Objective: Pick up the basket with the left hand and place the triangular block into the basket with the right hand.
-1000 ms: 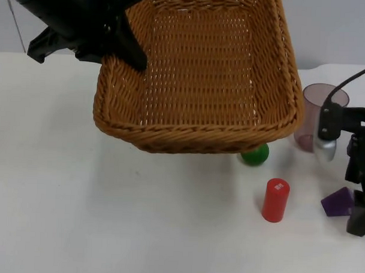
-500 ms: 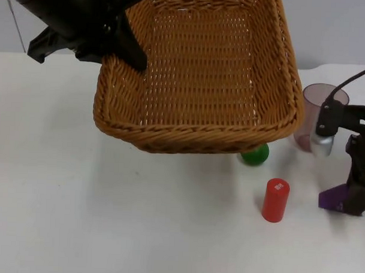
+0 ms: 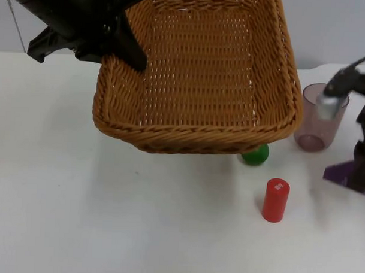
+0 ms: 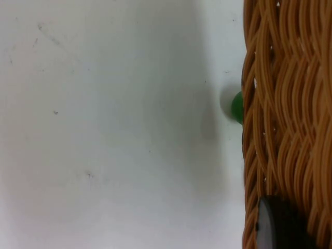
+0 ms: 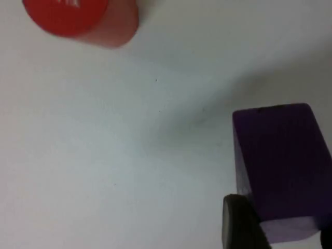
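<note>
The woven wicker basket [image 3: 194, 139] hangs above the table's back middle, with nothing inside it. My left gripper [image 3: 132, 54] is shut on its left rim, and a black fingertip [image 4: 277, 228] presses the basket's wall [image 4: 285, 129]. At the table's right edge my right gripper [image 3: 362, 176] is shut on the purple triangular block [image 3: 342, 173], which is raised a little off the table. In the right wrist view the purple block [image 5: 277, 166] sits against a black fingertip [image 5: 241, 223].
A green ball [image 3: 255, 154] lies under the basket's front right corner and peeks past the weave [image 4: 237, 107]. A red cylinder [image 3: 275, 199] stands left of the block, its top [image 5: 78, 21] close by. A translucent purple cup [image 3: 320, 117] stands behind my right gripper.
My right gripper has closed on the purple block and lifted it up and back from the table. The basket and left arm have not moved.
</note>
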